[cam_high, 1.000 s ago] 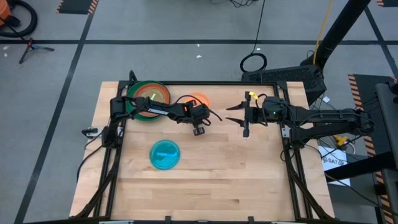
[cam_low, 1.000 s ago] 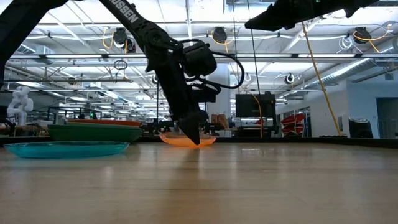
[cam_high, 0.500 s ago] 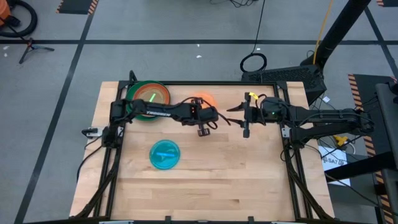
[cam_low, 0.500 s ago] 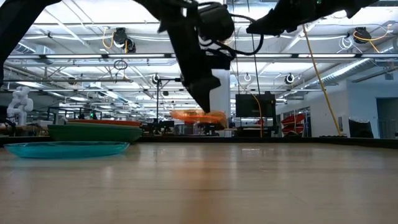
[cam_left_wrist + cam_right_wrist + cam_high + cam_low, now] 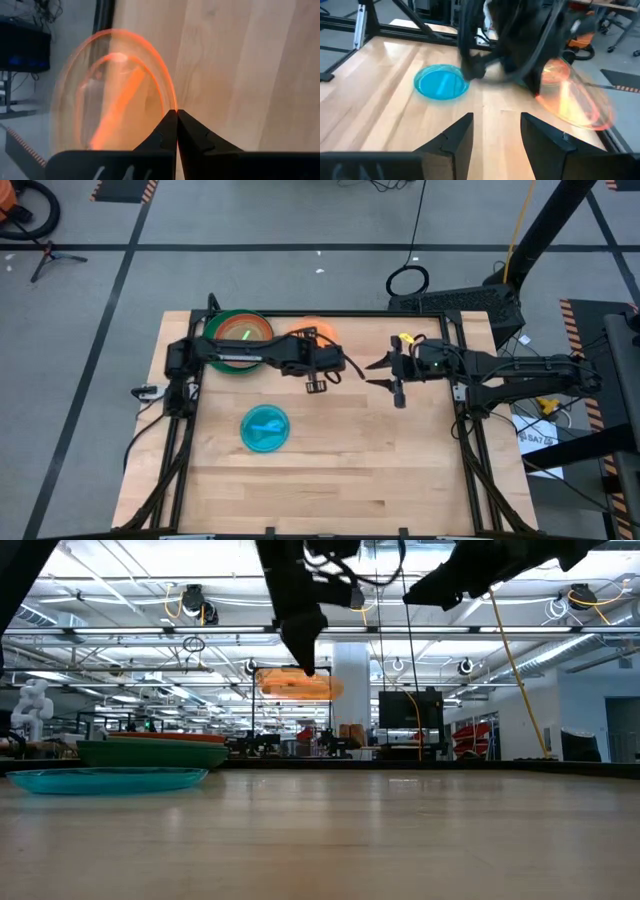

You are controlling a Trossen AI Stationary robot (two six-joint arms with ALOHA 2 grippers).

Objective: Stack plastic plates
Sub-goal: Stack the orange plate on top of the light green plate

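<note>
Our left hand [image 5: 176,114] is clenched on the rim of the translucent orange plate [image 5: 115,95], its two dark fingers pinched together on the plate's edge. In the low view the left hand [image 5: 303,658] holds that orange plate [image 5: 298,686] in the air, well above the desk [image 5: 400,830], roughly level. From above, the orange plate [image 5: 312,332] sits near the desk's far edge, just beside the stack, with the left hand [image 5: 316,385] a little nearer the desk's middle. To the left of it rests the stack of larger plates [image 5: 239,336], a dark green plate at the bottom with a red-orange one inside it and a lime green streak showing on top; in the low view the stack [image 5: 152,751] stands on the desk at the left. The cyan blue plate [image 5: 265,428] lies alone on the desk, nearer the front and well apart from the stack. Our right hand [image 5: 395,380] waits above the desk to the right of the left hand, its fingers [image 5: 455,137] spread apart and empty.
</note>
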